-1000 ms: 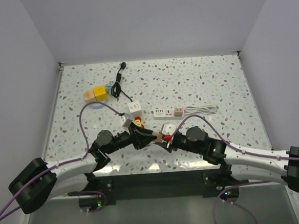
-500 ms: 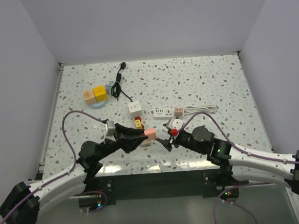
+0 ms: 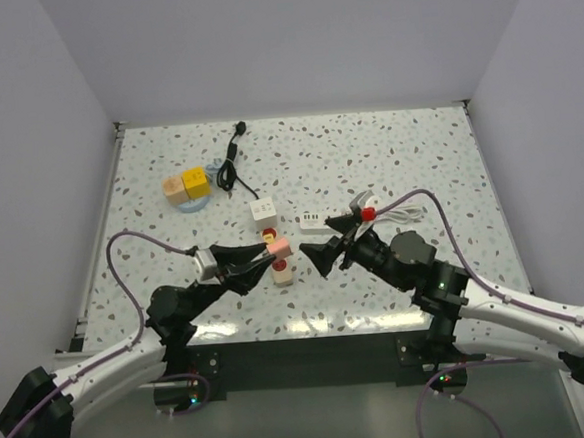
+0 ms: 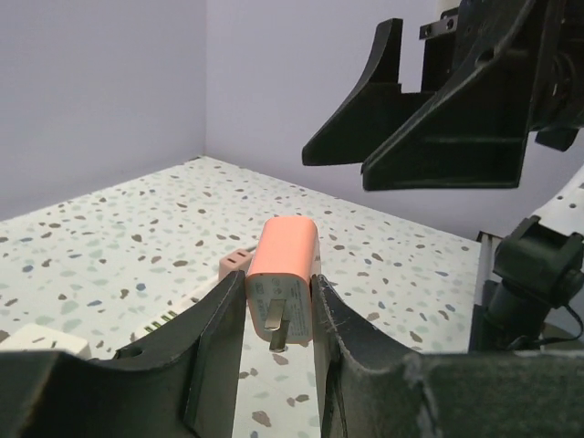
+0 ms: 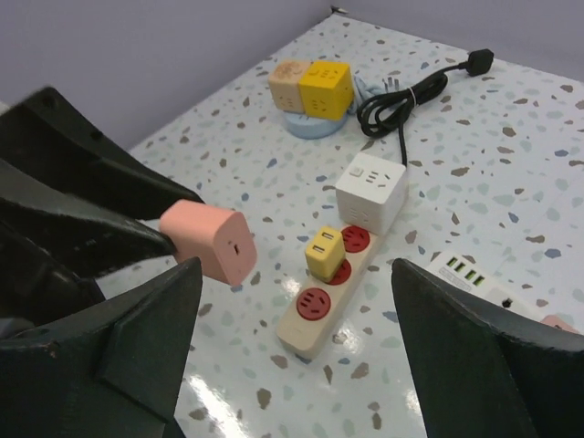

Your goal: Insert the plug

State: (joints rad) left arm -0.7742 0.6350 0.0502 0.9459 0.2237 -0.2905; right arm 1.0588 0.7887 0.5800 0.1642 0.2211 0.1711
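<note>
My left gripper is shut on a pink plug, held above the table with its two metal prongs pointing back toward my wrist. In the left wrist view the plug sits squeezed between both black fingers. Below it lies a wooden power strip with red sockets; a yellow plug fills its middle socket. My right gripper stands open and empty just right of the pink plug, apart from it.
A white cube adapter sits at the wooden strip's far end. A white power strip with a coiled white cord lies behind my right gripper. Yellow and tan cubes on a blue disc and a black cable lie at the back left.
My right gripper has let go of the pink plug, opened wide and drawn back to the right. My left gripper kept the plug and carried it slightly left and up.
</note>
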